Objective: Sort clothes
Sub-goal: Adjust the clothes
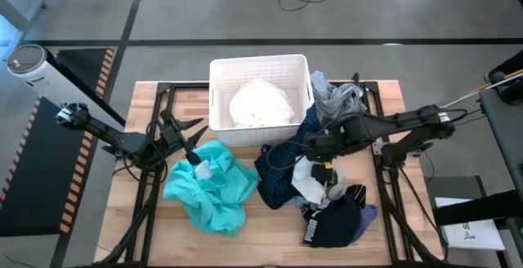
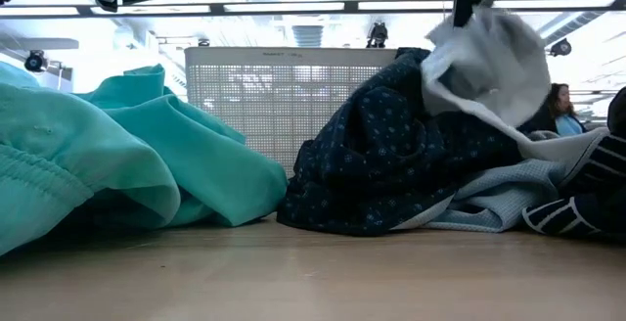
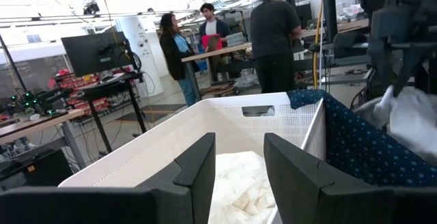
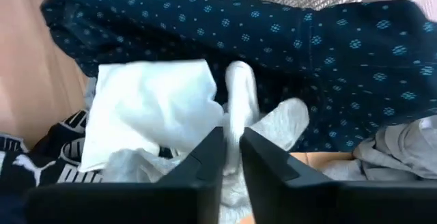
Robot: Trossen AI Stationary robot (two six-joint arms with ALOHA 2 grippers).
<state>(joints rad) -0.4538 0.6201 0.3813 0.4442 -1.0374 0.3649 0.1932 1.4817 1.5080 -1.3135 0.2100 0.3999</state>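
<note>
The right claw [image 4: 232, 157] hung over the clothes pile right of centre on the wooden surface [image 1: 270, 227]; its fingers stood nearly closed, pinching a fold of a white-grey garment [image 4: 147, 108] that hung lifted from it; the same garment showed raised above the pile in the low view [image 2: 494, 62]. Under it lay a navy dotted garment [image 1: 278, 174], draped up against the right side of the white perforated bin [image 1: 219, 96]; a navy-black garment with white lettering [image 1: 335, 223] lay nearest, a lavender piece [image 1: 369, 214] at its right edge, and a grey garment [image 1: 337, 96] lay beside the bin's far right corner. A white garment [image 1: 261, 104] sat inside the bin. The large teal garment [image 1: 214, 188] lay left of the pile. The left claw [image 1: 189, 134] hovered partly open and empty just left of the bin, facing it.
</note>
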